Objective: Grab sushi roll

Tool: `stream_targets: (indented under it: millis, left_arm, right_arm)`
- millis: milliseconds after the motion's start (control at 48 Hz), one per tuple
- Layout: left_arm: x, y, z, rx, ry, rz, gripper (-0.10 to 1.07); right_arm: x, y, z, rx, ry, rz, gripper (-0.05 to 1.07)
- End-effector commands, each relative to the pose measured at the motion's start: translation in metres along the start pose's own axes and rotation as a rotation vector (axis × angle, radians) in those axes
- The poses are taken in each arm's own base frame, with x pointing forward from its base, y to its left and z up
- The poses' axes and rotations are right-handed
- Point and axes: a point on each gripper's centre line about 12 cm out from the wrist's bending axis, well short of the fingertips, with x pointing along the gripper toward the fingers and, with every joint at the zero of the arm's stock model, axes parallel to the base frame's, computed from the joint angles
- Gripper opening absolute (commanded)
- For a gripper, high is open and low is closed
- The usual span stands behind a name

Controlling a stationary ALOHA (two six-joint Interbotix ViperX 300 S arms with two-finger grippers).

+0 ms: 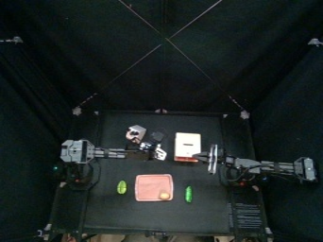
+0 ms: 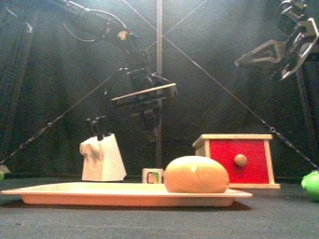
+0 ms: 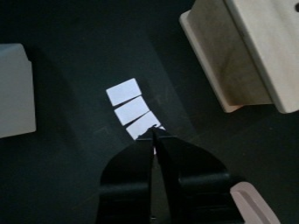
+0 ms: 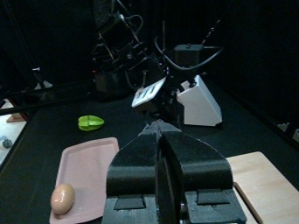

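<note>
The sushi roll point(image 2: 152, 175), a row of small white blocks with a coloured mark on the front one, sits on the black tabletop point(image 2: 159, 219) near its middle. In the front view it shows low in the gap between a white upright block point(image 2: 103, 159) and a beige wooden box with a red front point(image 2: 237, 159). It lies behind the flat pink tray point(image 2: 75, 193) and touches neither claw. From above it cannot be picked out with certainty.

The left claw point(image 2: 145, 105) hangs in the air above the sushi roll, well clear of it. Its own wrist view looks down on the tabletop, and there the two black jaws point(image 3: 155, 144) lie together at the tips, holding nothing. Just ahead of the tips, the sushi roll's three small white blocks point(image 3: 131, 109) lie in a row on the black surface. The beige box point(image 3: 251, 52) and the white block point(image 3: 12, 87) stand to either side of them.

The right claw point(image 4: 163, 162) is raised near the tabletop's right edge, high in the front view point(image 2: 293, 37). Its jaws are together and empty.

From above, the pink tray point(image 1: 154, 188) lies a little in front of the tabletop's middle. A small green oval piece sits just off each end of it, one on the left point(image 1: 123, 186) and one on the right point(image 1: 188, 194). A rounded orange-yellow lump point(image 2: 197, 174) rests on the tray. The beige box point(image 1: 190, 144) stands toward the back edge, right of the middle. The white block point(image 1: 136, 132) stands toward the back edge, left of the middle.
</note>
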Motion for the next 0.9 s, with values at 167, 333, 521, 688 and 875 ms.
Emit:
stream_targets:
  millis: [167, 333, 521, 688, 875]
  left_arm:
    - [0.002, -0.006, 0.005, -0.094, -0.009, -0.01, 0.85]
    - [0.011, -0.007, 0.001, -0.115, 0.003, 0.004, 0.97]
    - [0.025, -0.006, -0.004, -0.164, 0.032, 0.03, 0.97]
    - [0.035, -0.001, -0.004, -0.214, 0.056, 0.051, 0.97]
    - [0.043, 0.003, -0.003, -0.229, 0.068, 0.066, 0.97]
  right_arm:
    - [0.002, 0.0, 0.005, 0.0, -0.012, -0.003, 0.01]
    - [0.002, -0.001, 0.004, -0.002, -0.01, -0.006, 0.01]
    - [0.002, -0.001, 0.004, -0.003, -0.01, -0.007, 0.01]
    - [0.002, -0.002, 0.003, -0.002, -0.008, -0.01, 0.01]
    - [0.002, -0.004, 0.003, -0.002, -0.009, -0.018, 0.01]
